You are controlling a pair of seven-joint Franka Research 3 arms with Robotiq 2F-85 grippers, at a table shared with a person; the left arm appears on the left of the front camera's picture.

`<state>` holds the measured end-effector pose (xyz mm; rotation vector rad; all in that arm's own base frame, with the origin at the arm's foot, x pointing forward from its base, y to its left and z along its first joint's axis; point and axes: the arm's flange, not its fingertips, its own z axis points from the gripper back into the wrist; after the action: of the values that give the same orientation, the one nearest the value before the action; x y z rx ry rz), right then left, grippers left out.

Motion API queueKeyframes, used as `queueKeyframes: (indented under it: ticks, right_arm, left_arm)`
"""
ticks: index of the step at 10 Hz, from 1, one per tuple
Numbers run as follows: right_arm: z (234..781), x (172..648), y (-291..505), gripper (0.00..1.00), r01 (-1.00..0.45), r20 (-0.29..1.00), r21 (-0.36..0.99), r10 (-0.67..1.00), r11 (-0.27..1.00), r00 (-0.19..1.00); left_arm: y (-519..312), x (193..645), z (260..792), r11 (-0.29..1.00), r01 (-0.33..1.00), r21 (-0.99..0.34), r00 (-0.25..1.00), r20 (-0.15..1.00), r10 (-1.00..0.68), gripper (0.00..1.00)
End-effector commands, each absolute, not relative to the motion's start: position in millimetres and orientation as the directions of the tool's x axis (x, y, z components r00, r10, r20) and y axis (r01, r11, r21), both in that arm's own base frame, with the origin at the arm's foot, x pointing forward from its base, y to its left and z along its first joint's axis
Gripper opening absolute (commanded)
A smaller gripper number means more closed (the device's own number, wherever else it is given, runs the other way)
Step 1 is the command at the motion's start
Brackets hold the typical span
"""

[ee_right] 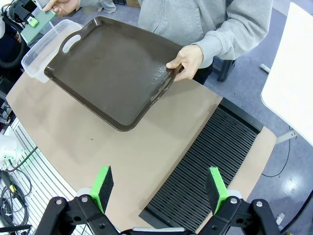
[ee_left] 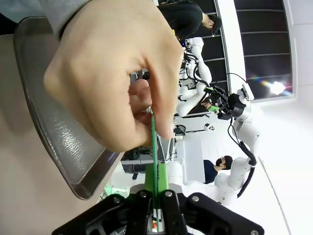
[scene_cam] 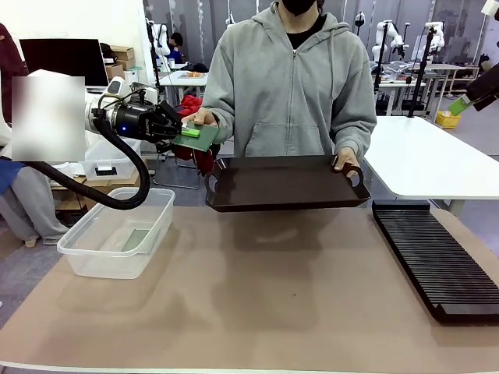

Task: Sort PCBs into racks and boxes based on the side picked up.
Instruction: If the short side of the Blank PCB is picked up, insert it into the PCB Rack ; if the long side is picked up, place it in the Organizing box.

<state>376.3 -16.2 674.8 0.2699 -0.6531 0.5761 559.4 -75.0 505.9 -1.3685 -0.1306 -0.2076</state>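
Gripping a green PCB [scene_cam: 196,135] by its near edge, the left gripper [scene_cam: 176,130] has its fingers pressed tight against the board; in the left wrist view the board [ee_left: 155,161] runs edge-on up from between the closed pads. At the board's far edge the person's hand [ee_left: 115,81] pinches it too, so both hold it at once, up in the air above the table's left side.

Right gripper [ee_right: 159,188] hangs high over the table's right side, green pads wide apart, nothing between them. Below it lies the black slotted rack [ee_right: 210,166], flat on the brown mat.

Far left on the mat: the clear box [scene_cam: 117,234], something pale green lying flat inside; cannot tell what.

Farther right, the person's other hand [scene_cam: 347,162] holds a dark brown tray [scene_cam: 284,187] by its right handle, tilted, its near edge above the mat. Tray sits between box and rack.
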Motion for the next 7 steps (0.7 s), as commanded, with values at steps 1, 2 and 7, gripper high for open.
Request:
queueKeyframes:
  ticks: [1, 2, 7]
  right_arm:
    - [673.6, 376.4, -15.8, 1.00, -0.582, 0.638, 0.060, 0.417, 0.811, 0.647]
    - [673.6, 376.4, -15.8, 1.00, -0.582, 0.638, 0.060, 0.417, 0.811, 0.647]
    - [673.6, 376.4, -15.8, 1.00, -0.582, 0.638, 0.060, 0.417, 0.811, 0.647]
  left_arm:
    - [-74.9, 559.6, 505.9, 0.187, 0.224, -0.956, 0.974, 0.214, -0.070, 0.00]
    - [-74.9, 559.6, 505.9, 0.187, 0.224, -0.956, 0.974, 0.214, -0.070, 0.00]
    - [-74.9, 559.6, 505.9, 0.187, 0.224, -0.956, 0.974, 0.214, -0.070, 0.00]
